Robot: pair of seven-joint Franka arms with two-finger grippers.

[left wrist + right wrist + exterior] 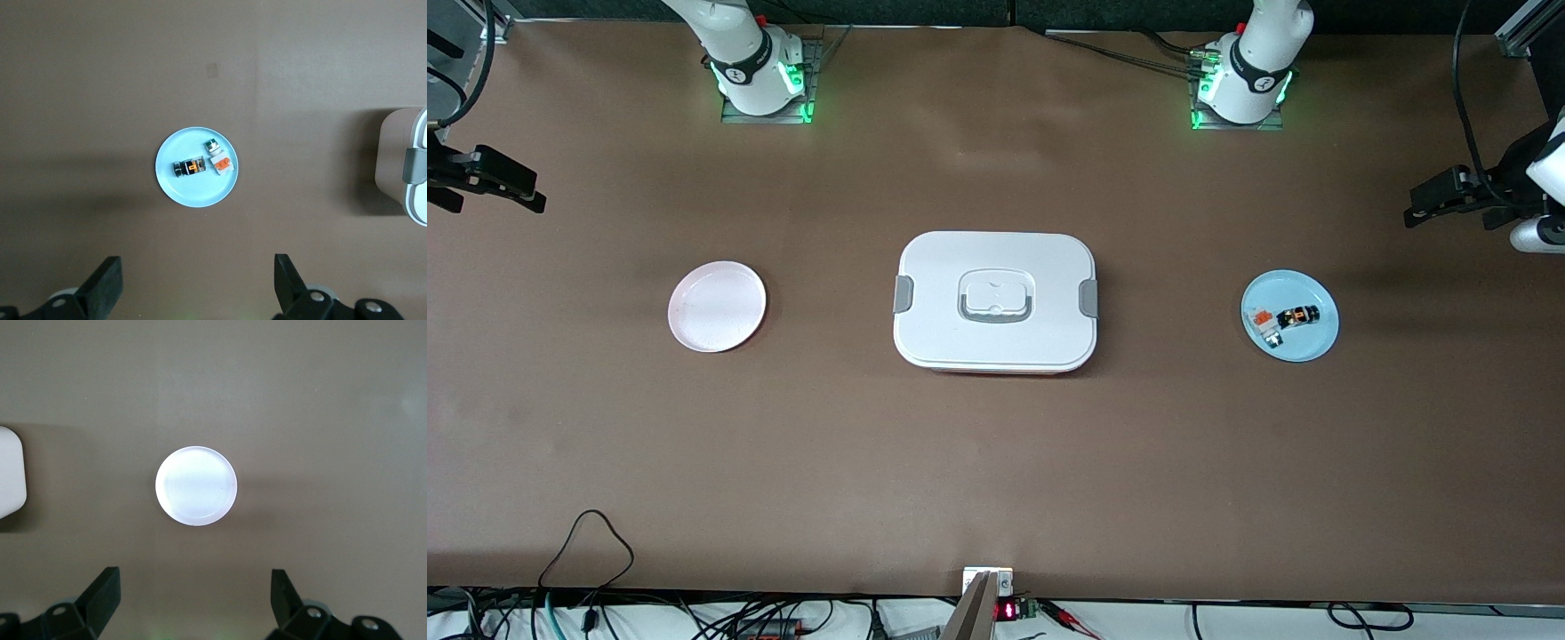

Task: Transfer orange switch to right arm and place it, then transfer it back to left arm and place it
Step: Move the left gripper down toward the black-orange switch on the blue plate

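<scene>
The orange switch (1298, 316) (189, 167), white-grey with an orange top, lies on a light blue plate (1307, 351) (193, 197) toward the left arm's end of the table. The white lidded box (996, 258) (417, 167) stands mid-table, between this plate and a pink plate. High over the tabletop by the blue plate, my left gripper (1449, 200) (198, 280) is open and holds nothing. My right gripper (489, 191) (197, 593) is also open and empty, hanging over the tabletop at the right arm's end, by the pink plate.
A small black piece with orange markings (1263, 322) (221, 163) shares the blue plate with the switch. The pink plate (716, 307) (196, 485) has nothing on it. The box's corner (10, 477) shows in the right wrist view. Cables run along the table's near edge.
</scene>
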